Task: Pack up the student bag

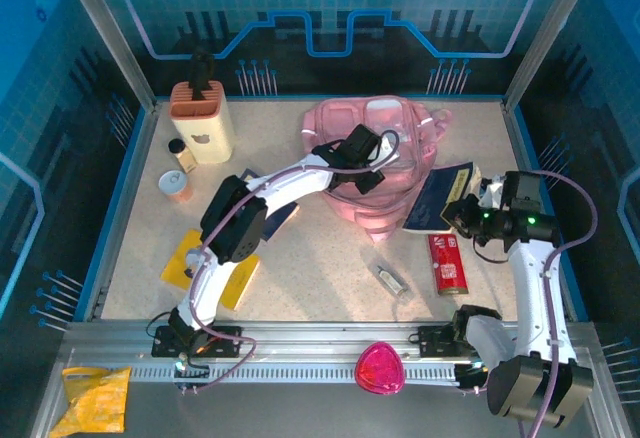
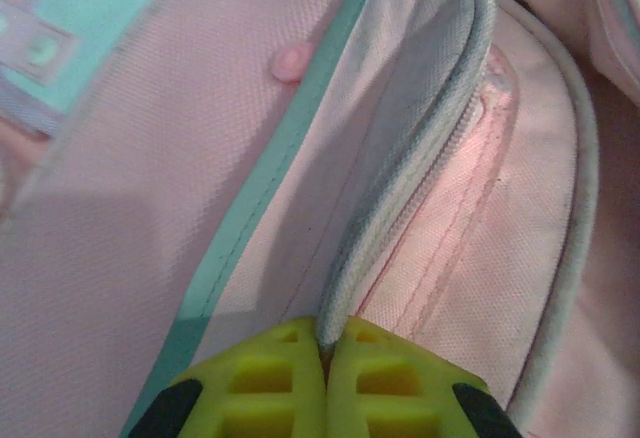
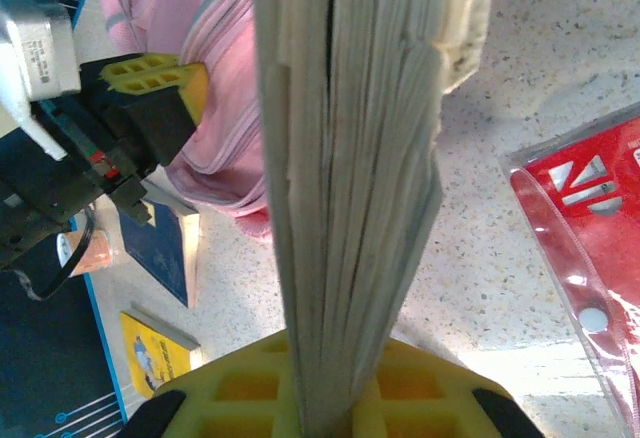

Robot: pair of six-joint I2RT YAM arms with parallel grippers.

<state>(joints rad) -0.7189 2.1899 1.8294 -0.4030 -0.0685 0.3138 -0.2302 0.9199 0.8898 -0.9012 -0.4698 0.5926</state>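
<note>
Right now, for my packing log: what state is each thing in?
Bag: lying down, zip edge pinched.
Left gripper: shut on the bag's zip edge.
Right gripper: shut on the book.
Book: held, outside the bag.
Red packet: lying flat, untouched.

The bag is soft pink, with mint-green trim and a pale grey zip. The surface is beige with fine speckles. The left end effector and right end effector are lime yellow with black corners. The book has a navy cover and cream page edges. A packet is red with white marks. A rounded object is magenta.
</note>
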